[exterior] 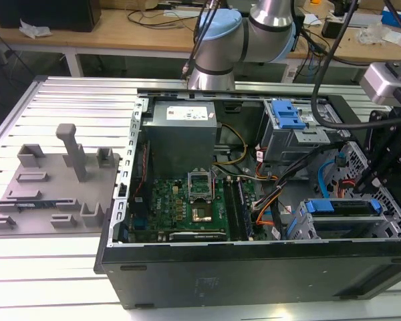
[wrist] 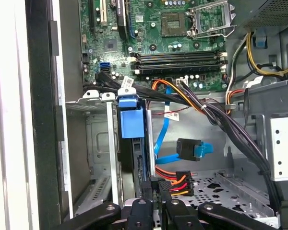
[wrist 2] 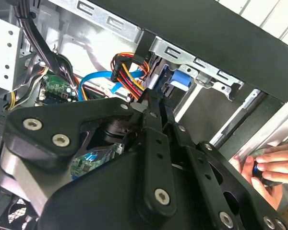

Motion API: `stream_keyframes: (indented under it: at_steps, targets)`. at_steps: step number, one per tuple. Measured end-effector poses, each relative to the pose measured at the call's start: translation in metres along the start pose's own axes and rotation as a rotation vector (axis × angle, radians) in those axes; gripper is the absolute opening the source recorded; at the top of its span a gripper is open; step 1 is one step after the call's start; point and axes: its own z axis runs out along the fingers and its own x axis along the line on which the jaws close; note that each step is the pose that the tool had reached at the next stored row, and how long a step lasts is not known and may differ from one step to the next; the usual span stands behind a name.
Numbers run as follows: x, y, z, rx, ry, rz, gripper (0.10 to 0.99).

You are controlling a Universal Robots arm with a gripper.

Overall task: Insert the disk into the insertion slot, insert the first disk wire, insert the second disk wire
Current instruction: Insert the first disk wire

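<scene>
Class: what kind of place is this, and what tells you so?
Probably a robotics lab or workshop: a robot arm works at an open computer case on a slotted metal table, with cluttered workbenches behind.

The blue-framed disk (exterior: 321,206) stands on edge inside the low grey perforated insertion slot (exterior: 299,226), the black-plugged blue data wire (wrist: 187,147) lying unplugged just beside it.
</scene>
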Motion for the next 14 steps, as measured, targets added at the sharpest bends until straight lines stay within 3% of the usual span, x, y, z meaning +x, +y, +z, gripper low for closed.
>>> stream_keyframes:
  at_steps: [6,8,12,14]
  targets:
    - [-0.0035,0.0005,0.0,0.004,0.0224,0.006,0.169]
    - [-0.0047,0.001,0.0001,0.006,0.0242,0.006,0.169]
    - [-0.0047,0.0034,0.0003,0.025,0.0235,0.006,0.169]
    - [-0.0046,0.0038,0.0002,0.025,0.0252,0.006,0.169]
